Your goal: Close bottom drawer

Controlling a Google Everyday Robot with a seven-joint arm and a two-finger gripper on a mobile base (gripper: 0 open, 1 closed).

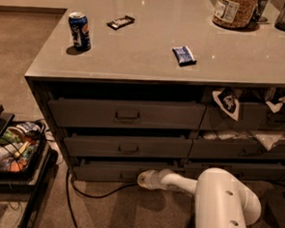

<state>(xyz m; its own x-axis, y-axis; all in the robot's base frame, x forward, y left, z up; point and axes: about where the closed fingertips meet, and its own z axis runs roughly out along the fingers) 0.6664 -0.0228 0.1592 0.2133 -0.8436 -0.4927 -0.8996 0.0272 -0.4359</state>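
The bottom drawer is the slimmest dark grey front, lowest in the left stack under the counter. It stands slightly proud of the cabinet. Its small handle is partly hidden behind the arm's tip. My gripper is at the end of the white arm, low near the floor, right against the drawer front close to its middle. The medium drawer and the tall top drawer sit above it, both a little ajar.
A blue can, a dark snack bar and a blue packet lie on the grey countertop. A black cart with bottles and cans stands at left. A black cable runs on the carpet. The right-hand drawers hold bags.
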